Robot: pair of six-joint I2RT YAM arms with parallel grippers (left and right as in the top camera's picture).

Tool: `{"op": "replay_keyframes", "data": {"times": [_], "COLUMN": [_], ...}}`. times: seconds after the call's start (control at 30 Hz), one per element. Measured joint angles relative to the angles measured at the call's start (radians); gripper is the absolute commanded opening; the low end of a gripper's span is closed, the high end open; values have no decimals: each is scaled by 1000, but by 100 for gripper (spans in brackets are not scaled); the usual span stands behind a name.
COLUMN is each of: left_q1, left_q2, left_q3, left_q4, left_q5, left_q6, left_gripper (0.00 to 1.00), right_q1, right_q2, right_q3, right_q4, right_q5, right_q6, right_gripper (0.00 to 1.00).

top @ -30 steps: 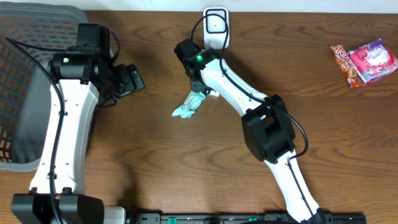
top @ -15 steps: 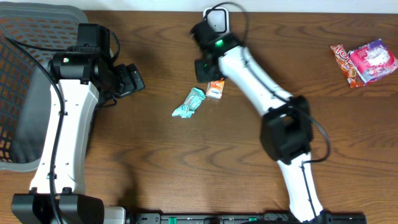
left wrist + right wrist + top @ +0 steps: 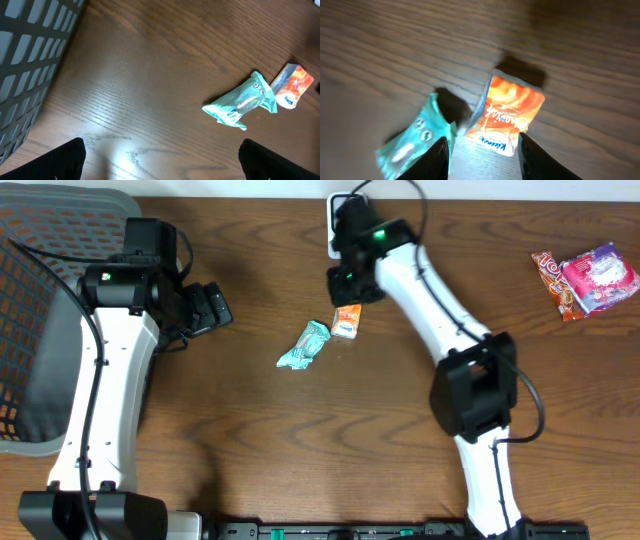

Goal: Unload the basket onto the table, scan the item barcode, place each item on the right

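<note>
Our right fingers point(image 3: 440, 162) have just parted, leaving the orange Kleenex packet point(image 3: 347, 321) lying beside the teal packet; our left fingers point(image 3: 60, 160) gape empty. We judge scanning now needs a regrasp.

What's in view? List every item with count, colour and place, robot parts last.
teal packet: one, teal, middle of the table
orange packet: one, orange and white, beside the teal packet
snack packets: two, red and pink, far right
white device: one, white, far edge, mostly hidden by the right arm
basket: one, grey, left edge
table: one, brown wood
left gripper: one, black, open, empty, near the basket
right gripper: one, black, open, over the orange packet
</note>
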Motion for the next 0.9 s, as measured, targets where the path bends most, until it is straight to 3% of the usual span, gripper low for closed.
{"op": "replay_keyframes", "data": {"times": [0.33, 0.6, 0.67, 0.7, 0.9], "left_q1": [0, 0, 0, 0, 0], "left_q2": [0, 0, 0, 0, 0], "left_q3": [0, 0, 0, 0, 0], "left_q4": [0, 0, 0, 0, 0], "left_q5": [0, 0, 0, 0, 0], "left_q6": [0, 0, 0, 0, 0], "left_gripper": [98, 98, 98, 98, 98], "right_q1": [149, 155, 155, 155, 155], "right_q2": [87, 174, 174, 174, 171], "right_q3": [0, -1, -1, -1, 0], "right_q4": [7, 30, 32, 34, 41], "right_q5": [364, 456, 464, 466, 482], "right_q6": [168, 218, 222, 225, 236], "right_gripper": [41, 38, 26, 2, 1]}}
